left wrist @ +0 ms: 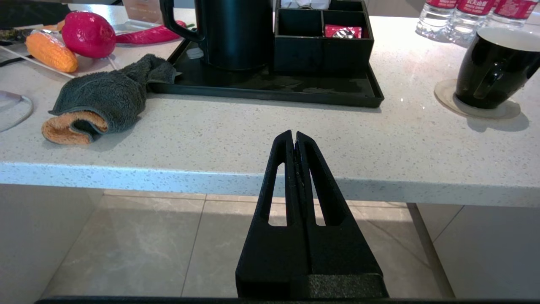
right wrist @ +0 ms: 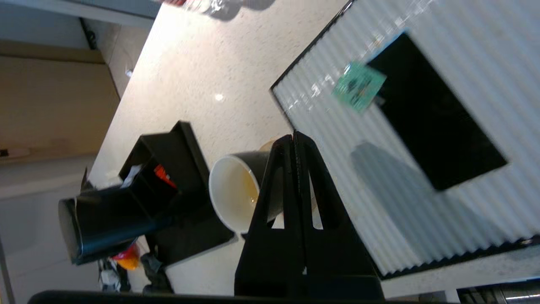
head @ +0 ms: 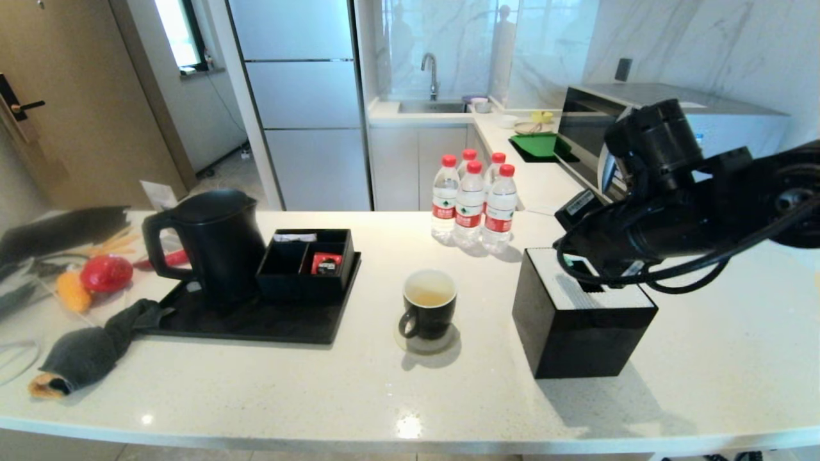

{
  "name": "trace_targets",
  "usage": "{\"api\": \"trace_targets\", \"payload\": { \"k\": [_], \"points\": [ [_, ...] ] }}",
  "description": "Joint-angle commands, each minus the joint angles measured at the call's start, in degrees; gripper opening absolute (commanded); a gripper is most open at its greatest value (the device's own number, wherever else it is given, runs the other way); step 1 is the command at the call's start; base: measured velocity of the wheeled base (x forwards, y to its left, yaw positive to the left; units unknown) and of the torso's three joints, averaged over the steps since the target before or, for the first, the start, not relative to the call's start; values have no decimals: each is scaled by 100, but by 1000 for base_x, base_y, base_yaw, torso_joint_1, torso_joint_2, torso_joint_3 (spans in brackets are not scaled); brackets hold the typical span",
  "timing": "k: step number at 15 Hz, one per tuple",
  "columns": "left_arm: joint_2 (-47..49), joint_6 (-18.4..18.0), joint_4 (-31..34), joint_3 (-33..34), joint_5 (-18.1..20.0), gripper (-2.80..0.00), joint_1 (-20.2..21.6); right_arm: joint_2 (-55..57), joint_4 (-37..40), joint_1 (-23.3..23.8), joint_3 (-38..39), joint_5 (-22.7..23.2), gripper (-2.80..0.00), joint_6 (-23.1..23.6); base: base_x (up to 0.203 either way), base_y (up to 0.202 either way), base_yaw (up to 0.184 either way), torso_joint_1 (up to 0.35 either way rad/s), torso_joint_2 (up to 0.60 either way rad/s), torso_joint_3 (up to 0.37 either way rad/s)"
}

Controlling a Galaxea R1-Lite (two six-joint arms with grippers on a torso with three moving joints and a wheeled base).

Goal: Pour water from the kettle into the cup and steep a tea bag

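Kettle [head: 214,246] comes first by size: it stands upright on the black tray [head: 256,320] at the table's [head: 384,397] left, handle turned away from the compartment box [head: 307,262] touching it on the same tray. Next down, the black tissue box [head: 580,320] sits to the right, with the right arm hanging above it. Its right pincer [right wrist: 295,137] is pressed closed, and no string or bag can be seen between the tips. A small green tag [right wrist: 358,86] floats over the box's ribbed top in the wrist view; I cannot tell whether it belongs to the tea bag, which is otherwise not visible.

Smaller again, the cup [head: 429,310] rests on a round coaster [head: 426,342] between tray and tissue box, handle toward the robot. Water [head: 428,298] already lies in it, pale yellow against the white inside, so pouring looks done and steeping is the step in hand. To do it well, the right pincer should come over the cup's mouth from above, centred, and lower slowly so nothing catches the rim or tips the cup.

The left pincer [left wrist: 294,137], closed on nothing, waits above the level of the table's near edge.
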State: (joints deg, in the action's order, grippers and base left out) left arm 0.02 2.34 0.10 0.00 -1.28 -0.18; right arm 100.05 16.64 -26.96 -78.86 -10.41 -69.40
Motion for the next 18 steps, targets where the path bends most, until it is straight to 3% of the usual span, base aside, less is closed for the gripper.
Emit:
{"api": "trace_targets", "payload": {
  "k": [1,18],
  "points": [
    [-2,3,-2,0,-4,-280,1,138,6,160,-6,-14,-280,-27,0,0,0,0,0,0],
    [-2,3,-2,0,-4,-280,1,204,199,244,-15,-31,-280,6,0,0,0,0,0,0]
  ]
}}
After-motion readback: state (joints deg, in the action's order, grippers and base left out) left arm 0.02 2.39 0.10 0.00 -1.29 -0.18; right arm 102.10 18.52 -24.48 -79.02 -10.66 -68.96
